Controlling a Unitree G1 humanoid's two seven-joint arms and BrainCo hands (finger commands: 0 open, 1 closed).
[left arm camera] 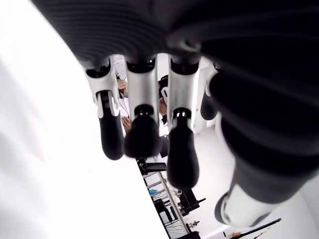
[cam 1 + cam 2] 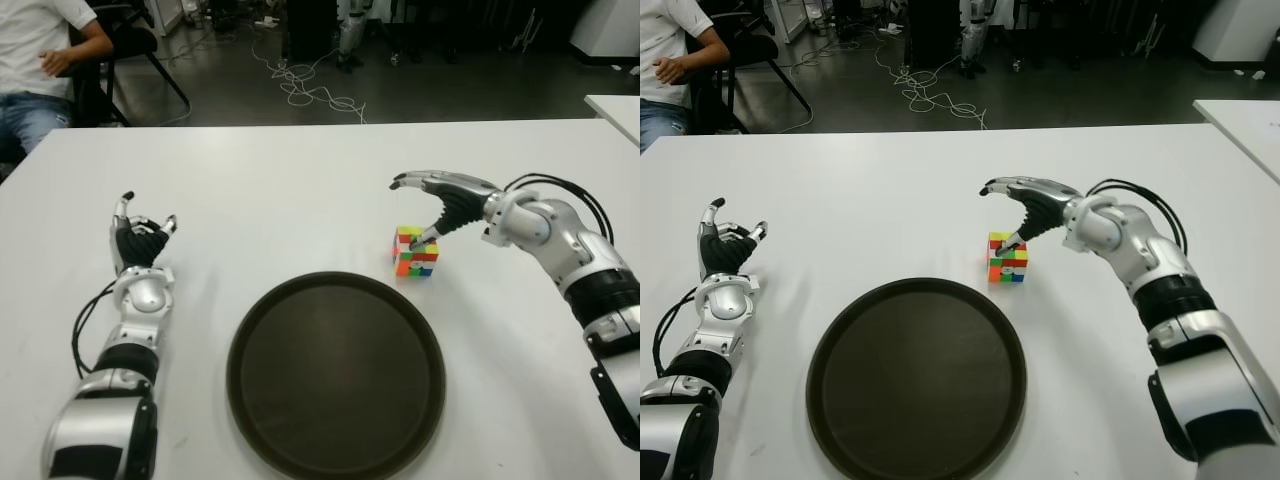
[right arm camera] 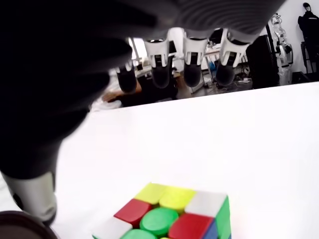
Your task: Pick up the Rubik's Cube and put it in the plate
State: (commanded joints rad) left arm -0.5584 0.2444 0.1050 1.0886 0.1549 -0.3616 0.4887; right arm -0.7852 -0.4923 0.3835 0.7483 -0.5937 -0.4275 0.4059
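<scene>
The Rubik's Cube [image 2: 416, 251] sits on the white table, just beyond the right rim of the dark round plate [image 2: 336, 374]. My right hand [image 2: 430, 205] hovers over the cube, fingers stretched out toward the left and the thumb tip pointing down at the cube's top. The right wrist view shows the cube [image 3: 169, 216] below the spread fingers [image 3: 160, 74], with nothing held. My left hand [image 2: 140, 240] shows on the table at the far left, fingers upward and relaxed, holding nothing.
The white table [image 2: 280, 190] spreads around the plate. A seated person [image 2: 40, 60] is at the back left beside a black chair. Cables [image 2: 310, 90] lie on the floor beyond the far edge. Another white table corner [image 2: 620, 105] shows at the right.
</scene>
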